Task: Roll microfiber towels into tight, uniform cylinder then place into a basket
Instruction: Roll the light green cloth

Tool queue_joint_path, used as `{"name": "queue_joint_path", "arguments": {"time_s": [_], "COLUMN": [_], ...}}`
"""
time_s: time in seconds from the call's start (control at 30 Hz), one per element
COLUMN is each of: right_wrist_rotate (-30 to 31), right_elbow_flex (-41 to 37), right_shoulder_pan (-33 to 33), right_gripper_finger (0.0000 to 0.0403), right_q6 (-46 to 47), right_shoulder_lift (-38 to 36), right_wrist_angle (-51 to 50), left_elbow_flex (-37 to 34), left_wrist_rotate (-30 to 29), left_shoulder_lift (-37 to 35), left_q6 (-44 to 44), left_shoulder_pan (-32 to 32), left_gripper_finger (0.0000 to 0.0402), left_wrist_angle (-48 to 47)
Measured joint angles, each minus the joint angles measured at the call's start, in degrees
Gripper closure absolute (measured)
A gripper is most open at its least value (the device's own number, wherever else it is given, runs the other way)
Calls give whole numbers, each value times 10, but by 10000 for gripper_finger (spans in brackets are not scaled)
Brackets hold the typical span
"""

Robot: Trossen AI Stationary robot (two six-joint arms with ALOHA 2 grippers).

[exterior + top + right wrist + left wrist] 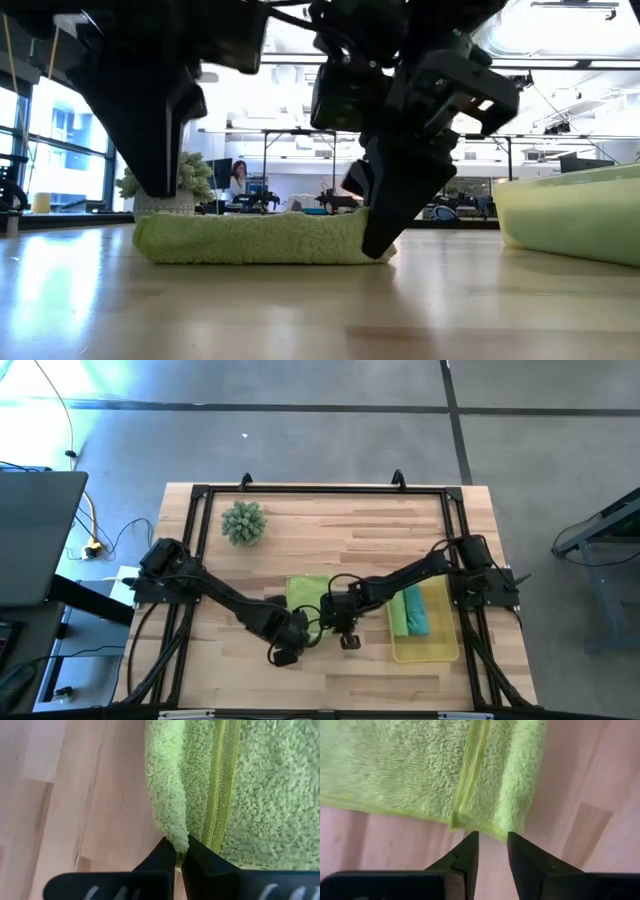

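A lime green microfiber towel (308,595) lies flat on the wooden table, one edge folded over into a narrow strip (495,775). My right gripper (177,851) is shut on that folded strip at the towel's near right corner. My left gripper (492,840) hovers open just off the strip's other corner (465,820), with nothing between its fingers. In the low view the towel (250,240) is a low thick pad, with the right gripper (385,235) at its right end. The yellow basket (447,645) to the right holds a green towel (398,612) and a teal one (416,612). My right gripper pinches the rounded fold of the towel's turned-over edge (176,837) between its two fingers, at the end of the strip. The fingers slant down onto it. The towel lies on the table, slack.
A spiky green plant ball (243,522) stands at the far left of the table. The basket's wall (570,215) rises close to the right of the towel. Bare wood lies along the near edge (330,680).
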Motion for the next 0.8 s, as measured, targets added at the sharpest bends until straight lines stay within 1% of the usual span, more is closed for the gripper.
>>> {"name": "queue_joint_path", "arguments": {"time_s": [0.1, 0.23, 0.3, 0.4, 0.47, 0.53, 0.67, 0.8], "right_wrist_rotate": [-32, -46, -48, -48, -50, -54, -64, -65], "right_elbow_flex": [0, 0, 0, -1, -1, -1, -1, -1], "right_shoulder_pan": [-13, -28, -34, -38, -38, -38, -38, -38], "right_gripper_finger": [401, 402, 402, 402, 402, 402, 402, 402], "right_q6": [21, 56, 63, 63, 63, 63, 63, 67], "right_shoulder_lift": [0, 0, 0, 0, 0, 0, 1, 1], "right_wrist_angle": [-6, -11, -11, -11, -11, -11, -11, -12], "left_elbow_flex": [9, 10, 3, -8, -16, -30, -62, -72], "left_wrist_rotate": [-27, -46, -77, -138, -168, -178, -173, -204], "left_shoulder_lift": [-1, 0, 2, 3, 3, 3, 3, 3], "left_q6": [18, 98, 122, 120, 112, 108, 107, 103], "left_shoulder_pan": [-15, -44, -58, -68, -69, -69, -65, -63], "left_gripper_finger": [302, 295, 291, 282, 271, 257, 223, 201], "left_wrist_angle": [-6, 57, 74, 81, 83, 97, 137, 141]}}
